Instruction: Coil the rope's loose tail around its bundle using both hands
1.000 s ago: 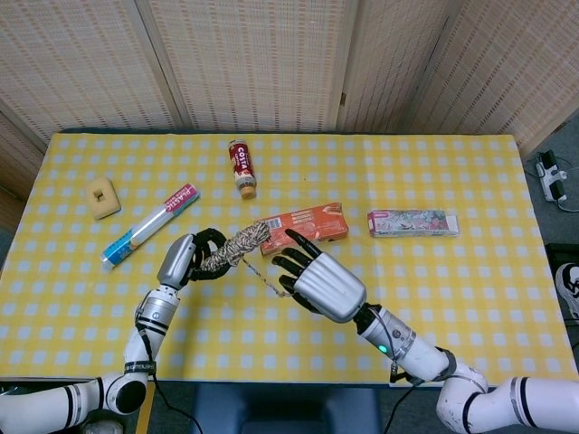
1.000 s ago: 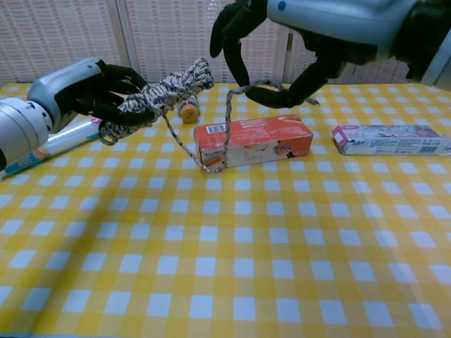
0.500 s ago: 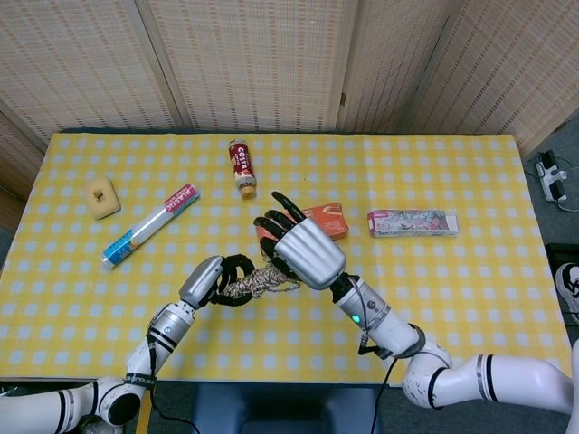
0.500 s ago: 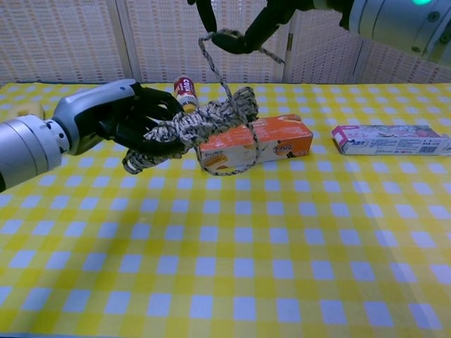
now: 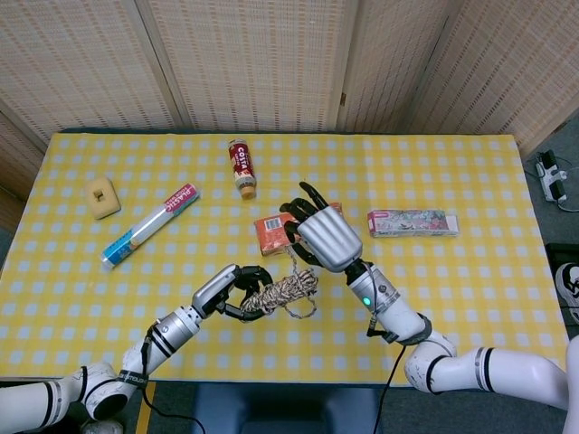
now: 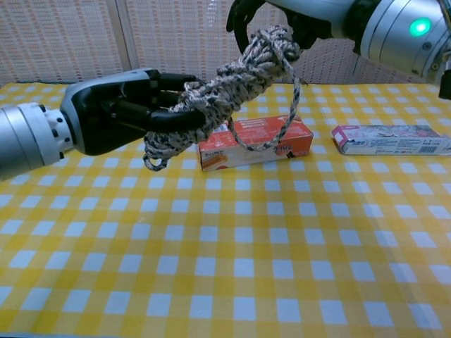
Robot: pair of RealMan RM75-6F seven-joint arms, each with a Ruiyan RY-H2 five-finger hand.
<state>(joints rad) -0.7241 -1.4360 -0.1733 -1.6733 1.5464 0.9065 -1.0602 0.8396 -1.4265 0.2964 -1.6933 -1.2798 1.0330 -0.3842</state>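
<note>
Rope bundle (image 6: 225,91) gripped by left hand (image 6: 116,109); right hand (image 5: 327,237) pinches its tail; bottle (image 5: 242,166) label unreadable.

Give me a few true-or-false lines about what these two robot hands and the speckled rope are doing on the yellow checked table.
1. The left hand grips the speckled rope bundle. True.
2. The bundle lies flat on the yellow checked tablecloth. False: it is held up above it.
3. A loop of loose rope tail hangs in front of the orange carton. True.
4. The right hand rests on the patterned flat box. False: it is at the bundle's far end.
5. The brown bottle stands upright. False: it lies on its side.
</note>
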